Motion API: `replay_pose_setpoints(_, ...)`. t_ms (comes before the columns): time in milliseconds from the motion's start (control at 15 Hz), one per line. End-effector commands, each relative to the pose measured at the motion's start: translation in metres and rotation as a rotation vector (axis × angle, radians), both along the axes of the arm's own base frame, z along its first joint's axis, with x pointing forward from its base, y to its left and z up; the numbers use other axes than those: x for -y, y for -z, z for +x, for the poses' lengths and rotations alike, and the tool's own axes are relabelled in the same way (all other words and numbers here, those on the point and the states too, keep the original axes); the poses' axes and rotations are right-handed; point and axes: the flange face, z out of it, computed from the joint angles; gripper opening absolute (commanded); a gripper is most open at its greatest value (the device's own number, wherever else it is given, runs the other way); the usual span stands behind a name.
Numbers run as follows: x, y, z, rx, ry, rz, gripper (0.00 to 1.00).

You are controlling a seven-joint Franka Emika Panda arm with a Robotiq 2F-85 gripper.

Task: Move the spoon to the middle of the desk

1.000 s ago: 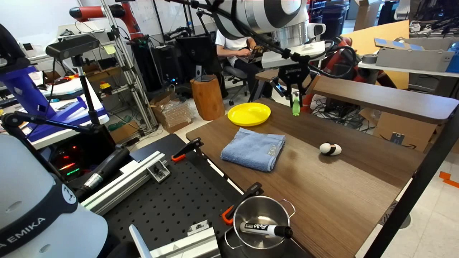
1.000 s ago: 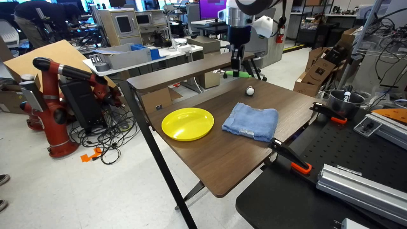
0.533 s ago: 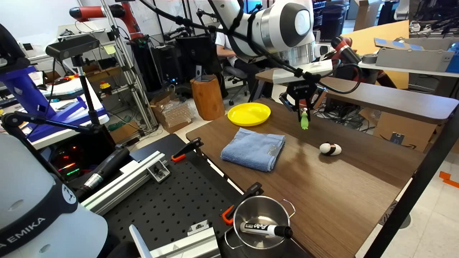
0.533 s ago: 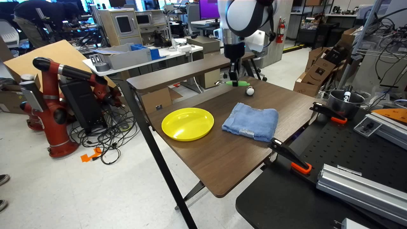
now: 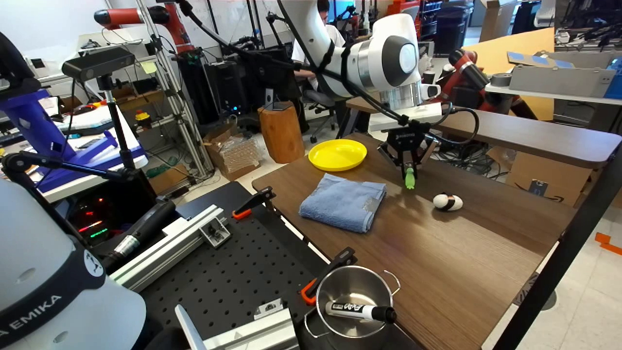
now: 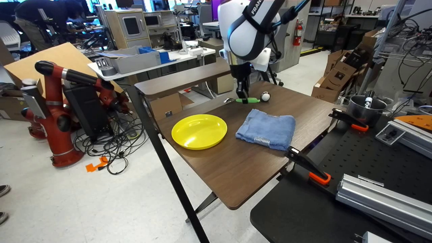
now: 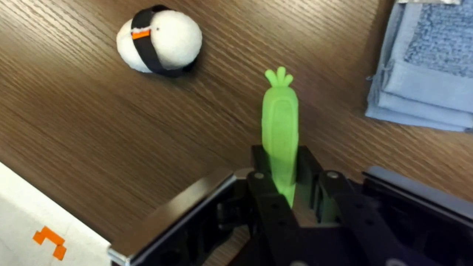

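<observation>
Since the spoon (image 7: pixel 281 122) is resting pinched in the hand (image 7: pixel 282 161), I'm judging a set-down rather than a reach. The hand is gripping the green handle (image 5: pixel 410 179) from above, its jaws pressing across the width, so the long axis is running square to the pinch. The leafy tip (image 7: pixel 280 78) is pointing out ahead of the hand toward the front, slanting to the side of the lump (image 7: pixel 162 40); the silver bowl (image 6: pixel 229 100), hidden in the wrist view, is pointing back toward the shelf (image 6: pixel 182 77). Whether the spoon is touching the surface (image 5: pixel 437 272) or hanging just above it, I'm not able to tell. By my reckoning the middle is lying near that tip, between the towel (image 5: pixel 344 201) and the lump, so I'm expecting a short forward shift, a lowering and a release.
</observation>
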Motion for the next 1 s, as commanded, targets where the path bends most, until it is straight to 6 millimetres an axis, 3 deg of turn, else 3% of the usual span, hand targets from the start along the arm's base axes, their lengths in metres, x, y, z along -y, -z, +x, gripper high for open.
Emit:
replay_pose_setpoints(0, -0.001, 0.009, 0.012, -0.023, 0.015, -0.048, 0.06)
replay_pose_setpoints(267, -0.001, 0.017, 0.016, -0.054, 0.029, -0.057, 0.06)
replay_pose_setpoints(333, 0.0, 0.017, 0.016, -0.058, 0.033, -0.059, 0.49)
replay_pose_setpoints(400, 0.0, 0.016, 0.017, -0.063, 0.035, -0.062, 0.5)
replay_pose_setpoints(867, 0.004, 0.006, 0.017, -0.097, 0.046, -0.064, 1.0)
replay_pose_setpoints(933, 0.005, 0.004, 0.015, -0.101, 0.045, -0.064, 1.0)
